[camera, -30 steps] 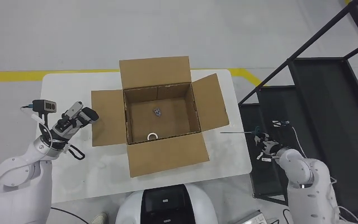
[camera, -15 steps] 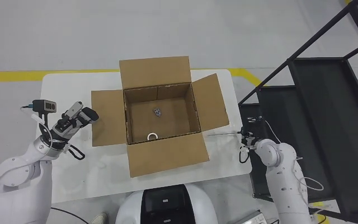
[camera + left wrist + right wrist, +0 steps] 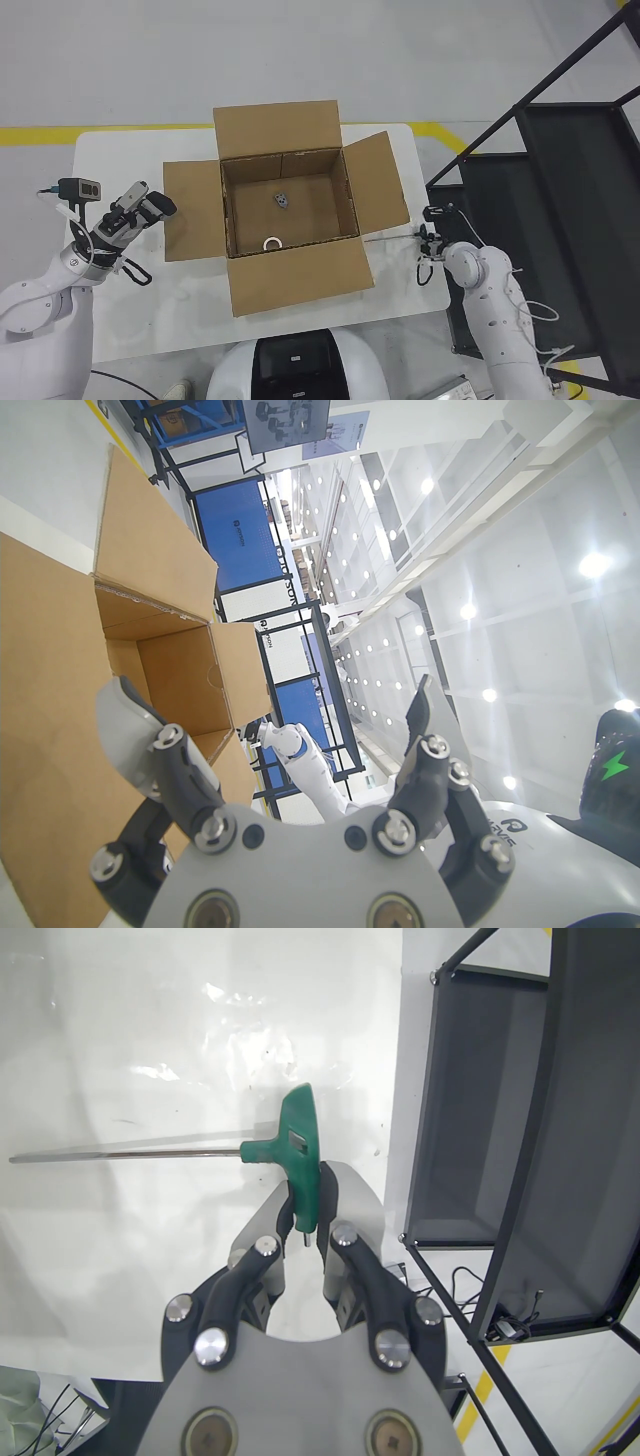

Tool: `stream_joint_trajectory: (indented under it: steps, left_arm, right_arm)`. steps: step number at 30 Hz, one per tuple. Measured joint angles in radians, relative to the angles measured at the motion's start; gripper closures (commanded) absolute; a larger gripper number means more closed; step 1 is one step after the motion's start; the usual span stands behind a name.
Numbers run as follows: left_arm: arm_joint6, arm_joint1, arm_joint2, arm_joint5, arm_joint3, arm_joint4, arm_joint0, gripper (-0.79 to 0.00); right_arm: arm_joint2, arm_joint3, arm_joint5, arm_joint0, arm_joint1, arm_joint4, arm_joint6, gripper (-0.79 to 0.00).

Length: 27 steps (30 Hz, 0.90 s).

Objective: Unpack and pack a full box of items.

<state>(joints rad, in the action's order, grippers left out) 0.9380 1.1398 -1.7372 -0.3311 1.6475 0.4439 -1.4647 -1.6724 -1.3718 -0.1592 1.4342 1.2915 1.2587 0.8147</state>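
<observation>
Looking down on a white table (image 3: 120, 160) with a black metal rack (image 3: 560, 170) standing just off its right edge. Finding an open cardboard box (image 3: 280, 130) at the middle of the table, all four flaps folded outward and lying nearly flat, the far flap reaching toward the back edge and the near flap toward the front edge. Hovering near the table's left edge, just beside the box's left flap: the left gripper (image 3: 152, 203), aimed at the box, fingers (image 3: 125, 720) spread wide apart with nothing between them. Hanging over the right edge, toward the front right corner: the right gripper (image 3: 430, 240), its fingers (image 3: 327, 1198) closed tight on the lower end of the green handle of a T-shaped hex key (image 3: 300, 1148). Pointing the key's long thin steel shaft (image 3: 395, 240) level across the table toward the box, with the tip close to the right flap and the shaft's faint shadow on the tabletop beside it. Spotting, on the box floor, a white ring (image 3: 271, 242) against the near wall and a small grey piece (image 3: 284, 200) near the middle, well apart from each other.
</observation>
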Motion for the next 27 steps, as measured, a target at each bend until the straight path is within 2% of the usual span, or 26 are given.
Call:
stream_joint_trajectory:
  steps: [2, 10, 20, 27]
  left_arm:
    - [0.0, 0.0, 0.0, 0.0, 0.0, 0.0, 0.0, -0.785]
    - [0.0, 0.0, 0.0, 0.0, 0.0, 0.0, 0.0, -0.785]
    - [0.0, 0.0, 0.0, 0.0, 0.0, 0.0, 0.0, -0.785]
    - [0.0, 0.0, 0.0, 0.0, 0.0, 0.0, 0.0, -0.785]
  right_arm:
    - [0.006, 0.004, 0.006, -0.001, -0.001, 0.004, 0.004, -0.785]
    - [-0.008, -0.065, 0.004, 0.037, -0.008, -0.033, 0.032, -0.785]
    - [-0.088, -0.306, -0.058, 0.17, -0.02, -0.196, 0.082, -0.785]
    - [-0.197, -0.516, -0.034, 0.285, -0.025, -0.316, 0.009, -0.785]
